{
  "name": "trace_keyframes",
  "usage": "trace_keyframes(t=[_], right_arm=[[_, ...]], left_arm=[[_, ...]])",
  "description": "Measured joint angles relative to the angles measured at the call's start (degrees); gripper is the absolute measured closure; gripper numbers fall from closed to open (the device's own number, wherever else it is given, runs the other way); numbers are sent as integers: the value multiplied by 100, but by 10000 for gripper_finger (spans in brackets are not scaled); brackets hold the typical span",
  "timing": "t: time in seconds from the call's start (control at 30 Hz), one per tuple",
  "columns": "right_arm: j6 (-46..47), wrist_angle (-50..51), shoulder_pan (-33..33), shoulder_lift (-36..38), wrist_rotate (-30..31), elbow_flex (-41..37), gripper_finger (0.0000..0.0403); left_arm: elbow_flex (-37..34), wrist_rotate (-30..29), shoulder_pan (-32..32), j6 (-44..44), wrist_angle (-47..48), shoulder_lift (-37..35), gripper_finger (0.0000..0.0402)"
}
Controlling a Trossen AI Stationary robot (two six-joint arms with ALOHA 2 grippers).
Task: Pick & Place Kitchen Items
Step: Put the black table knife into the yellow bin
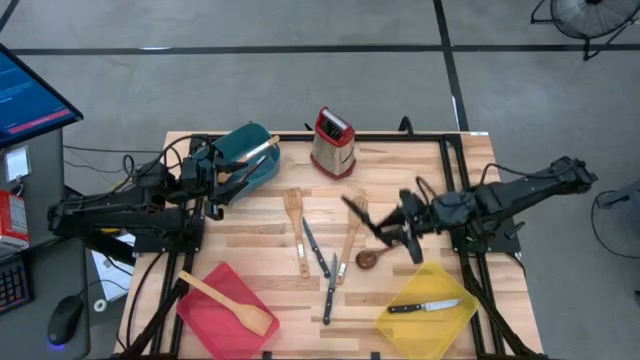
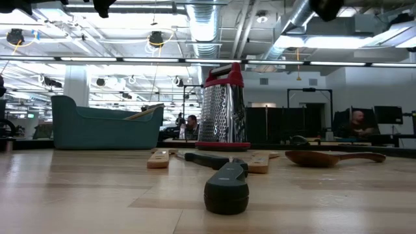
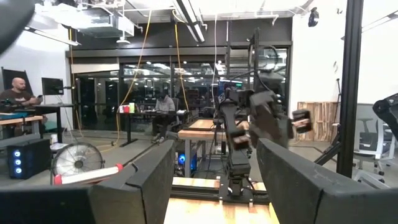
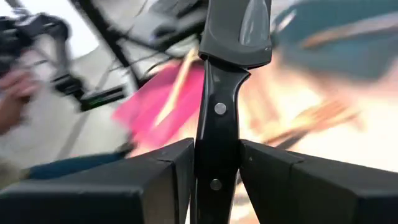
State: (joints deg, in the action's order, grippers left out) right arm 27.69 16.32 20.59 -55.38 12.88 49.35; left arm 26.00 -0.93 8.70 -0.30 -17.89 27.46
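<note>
1. With a black-handled knife (image 4: 217,124) clamped between its fingers, the right end effector (image 1: 408,232) is in the carry step; it sits off the bench (image 1: 420,165) surface at about 3 o'clock from bench centre, knife sticking out toward 10 o'clock.
2. Right wrist view confirms it: fingers pinch the riveted handle from both sides, blade guard above.
3. Left end effector (image 1: 222,182) is released, nothing between the fingers; it hovers at about 10 o'clock, just beside the teal bin (image 1: 245,152), which already holds a light wooden utensil.
4. Yellow bin (image 1: 428,308) at 5 o'clock already has one knife (image 1: 424,306) in it, so this is likely where the held knife goes (judgement).
5. Red bin (image 1: 222,308) at 7 o'clock holds a wooden spatula (image 1: 228,300).
6. Left on the bench: slotted wooden spatula (image 1: 295,225), second slotted spatula (image 1: 349,240), dark wooden spoon (image 1: 368,257), and loose knives (image 1: 327,275) near centre to 6 o'clock.
7. Grater (image 1: 332,143) stands at 12 o'clock, not a target.
8. Next move calls for swinging the right arm toward 5 o'clock over the yellow bin, lowering, then releasing; keep the blade clear of the bin rim.
9. Several items remain, roughly midway (judgement).
</note>
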Motion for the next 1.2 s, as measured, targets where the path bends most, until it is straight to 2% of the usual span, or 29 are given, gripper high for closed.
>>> trace_keyframes(t=[0.17,0.33,0.5,0.6,0.8,1.07,1.2], right_arm=[[1603,487,614,-190,-608,6,284],[3297,1501,1362,-439,-1109,6,284],[4256,2546,2190,-813,-1446,3,284],[4176,2734,2607,-1050,-1617,-3,284],[3015,2720,3148,-1457,-1628,-3,284],[2210,2791,3467,-2039,-1621,-3,284],[2137,2801,3566,-2362,-1630,-3,284]], left_arm=[[0,0,1,-13,-12,2,190],[0,1,-1,-2,-15,0,190],[0,2,1,28,-15,2,190],[0,2,-1,32,-15,0,190],[0,2,-1,44,-15,2,190],[0,-67,-1,44,-15,0,190],[0,-121,0,44,-15,0,190]])
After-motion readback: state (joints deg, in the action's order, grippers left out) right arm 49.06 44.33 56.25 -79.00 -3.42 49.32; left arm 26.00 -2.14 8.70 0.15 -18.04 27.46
